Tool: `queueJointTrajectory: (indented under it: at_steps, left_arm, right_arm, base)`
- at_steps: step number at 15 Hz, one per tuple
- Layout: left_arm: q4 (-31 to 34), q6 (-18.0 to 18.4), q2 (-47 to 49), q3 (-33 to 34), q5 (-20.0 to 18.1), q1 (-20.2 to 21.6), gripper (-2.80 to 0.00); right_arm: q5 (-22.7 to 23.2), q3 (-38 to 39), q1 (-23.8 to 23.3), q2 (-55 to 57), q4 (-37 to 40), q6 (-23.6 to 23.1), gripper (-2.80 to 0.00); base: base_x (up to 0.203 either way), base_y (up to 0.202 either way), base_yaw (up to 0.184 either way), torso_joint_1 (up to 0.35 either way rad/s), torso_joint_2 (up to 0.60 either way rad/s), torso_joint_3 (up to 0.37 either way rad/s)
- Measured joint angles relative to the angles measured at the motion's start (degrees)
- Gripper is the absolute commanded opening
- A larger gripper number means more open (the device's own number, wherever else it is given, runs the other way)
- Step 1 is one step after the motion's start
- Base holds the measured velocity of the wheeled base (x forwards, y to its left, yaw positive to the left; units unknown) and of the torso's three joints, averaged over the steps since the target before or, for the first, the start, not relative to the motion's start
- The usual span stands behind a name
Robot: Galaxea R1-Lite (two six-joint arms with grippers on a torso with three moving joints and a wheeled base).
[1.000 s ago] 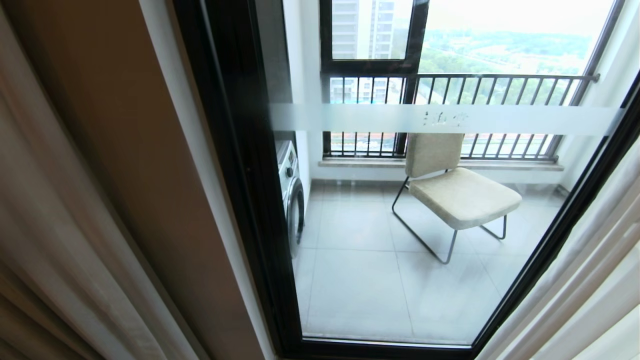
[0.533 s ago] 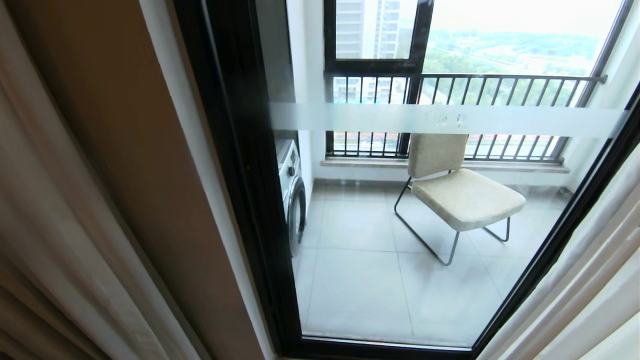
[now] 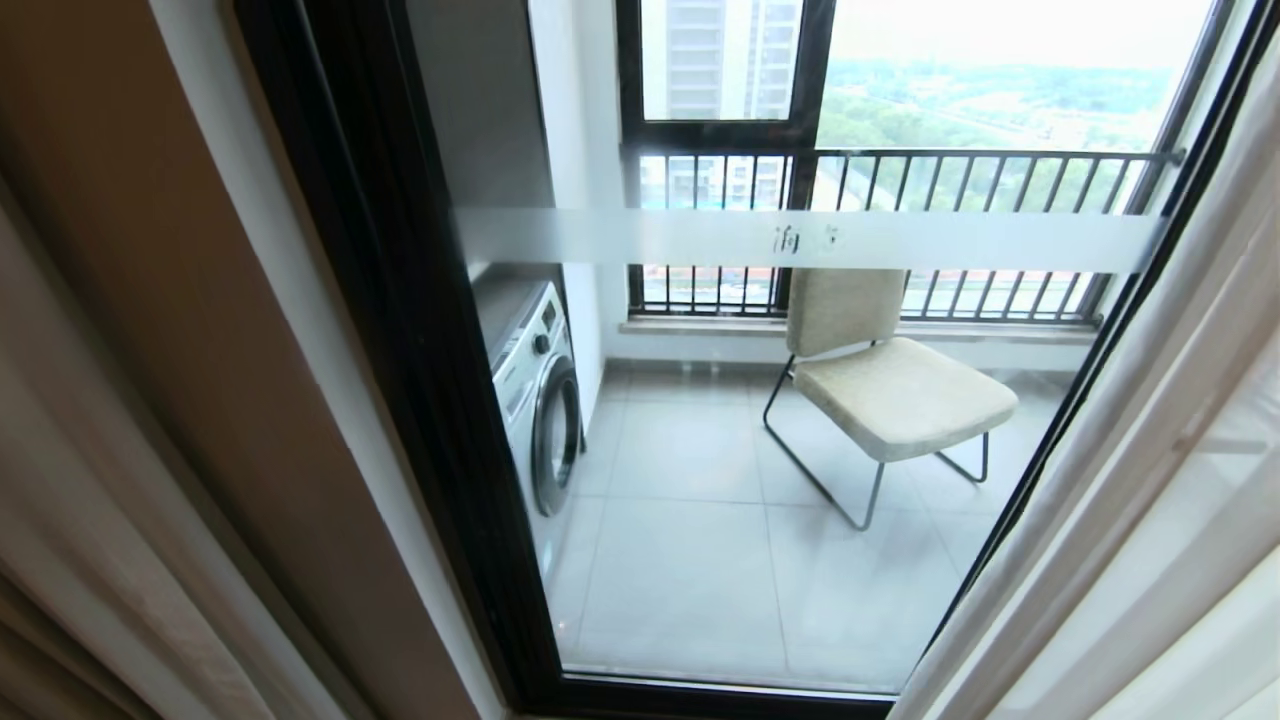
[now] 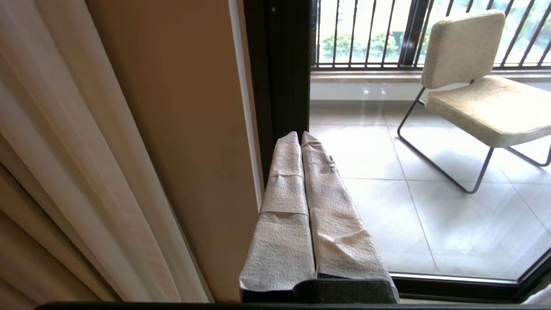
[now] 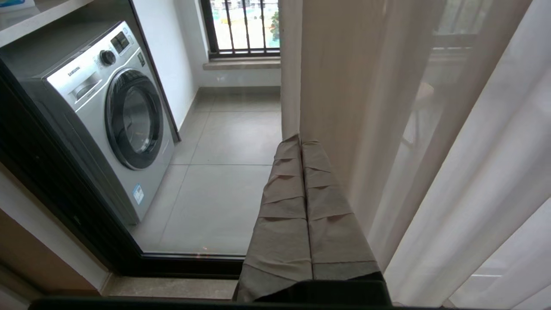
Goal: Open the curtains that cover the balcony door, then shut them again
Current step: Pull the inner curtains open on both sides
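The balcony door [image 3: 700, 520] fills the middle of the head view: black-framed glass with a frosted white band [image 3: 900, 240]. The curtains are drawn aside. A beige pleated drape [image 3: 70, 520] hangs at the left, and white sheers [image 3: 1160, 480] hang at the right. Neither gripper shows in the head view. My left gripper [image 4: 300, 135] is shut with nothing in it and points at the door's black frame [image 4: 284, 64], beside the beige drape [image 4: 64, 150]. The right gripper [image 5: 300, 142] is also shut and empty, close to the edge of the sheers [image 5: 430, 150].
Behind the glass stand a beige metal-legged chair [image 3: 890, 390], a washing machine [image 3: 535, 400] and a barred window railing [image 3: 900, 160]. A brown wall panel [image 3: 180, 300] lies between the left drape and the door frame.
The whole head view has shifted left in the picture, so the camera has moved. More of the washing machine and the right sheers now show. Nothing in the scene itself has moved.
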Motion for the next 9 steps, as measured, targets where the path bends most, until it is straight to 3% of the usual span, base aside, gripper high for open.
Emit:
queueJointTrajectory:
  at_steps: [5, 9]
  left_arm:
    - [0.0, 0.0, 0.0, 0.0, 0.0, 0.0, -2.8]
    - [0.0, 0.0, 0.0, 0.0, 0.0, 0.0, -2.8]
  right_arm:
    - [0.0, 0.0, 0.0, 0.0, 0.0, 0.0, -2.8]
    - [0.0, 0.0, -0.1, 0.0, 0.0, 0.0, -2.8]
  base:
    - [0.0, -0.164, 0.002, 0.002, 0.0, 0.003]
    - [0.0, 0.0, 0.0, 0.0, 0.0, 0.0]
